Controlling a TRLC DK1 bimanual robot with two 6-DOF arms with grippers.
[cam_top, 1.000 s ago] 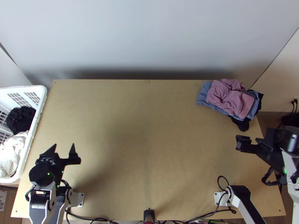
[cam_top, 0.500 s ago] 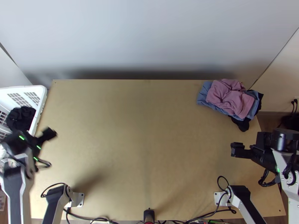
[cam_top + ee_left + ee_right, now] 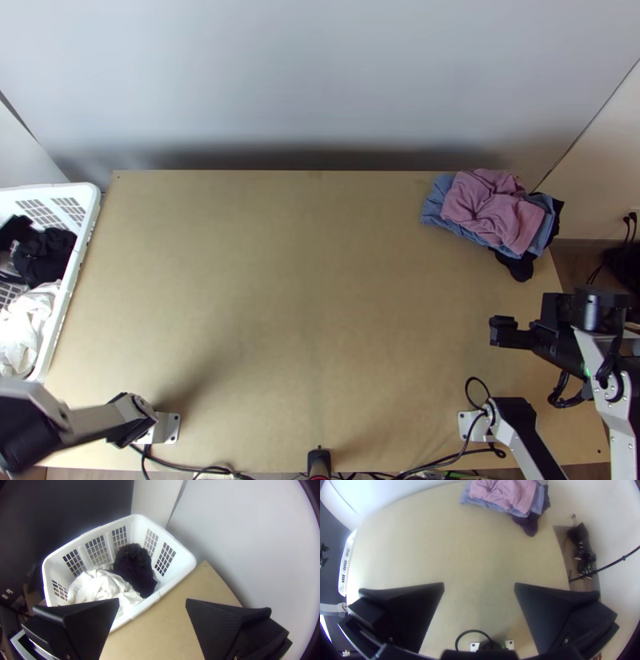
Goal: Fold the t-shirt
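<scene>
Spread wide and empty, both left hand (image 3: 152,600) and right hand (image 3: 479,584). Likely for folding: white cloth (image 3: 100,586) or dark cloth (image 3: 136,568), bunched in the basket (image 3: 181,560). Might drag out both by pinching too near the overlap.

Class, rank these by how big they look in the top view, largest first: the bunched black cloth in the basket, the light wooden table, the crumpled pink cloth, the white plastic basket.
1. Light wooden table
2. White plastic basket, though partly cut off
3. Crumpled pink cloth
4. Bunched black cloth
</scene>
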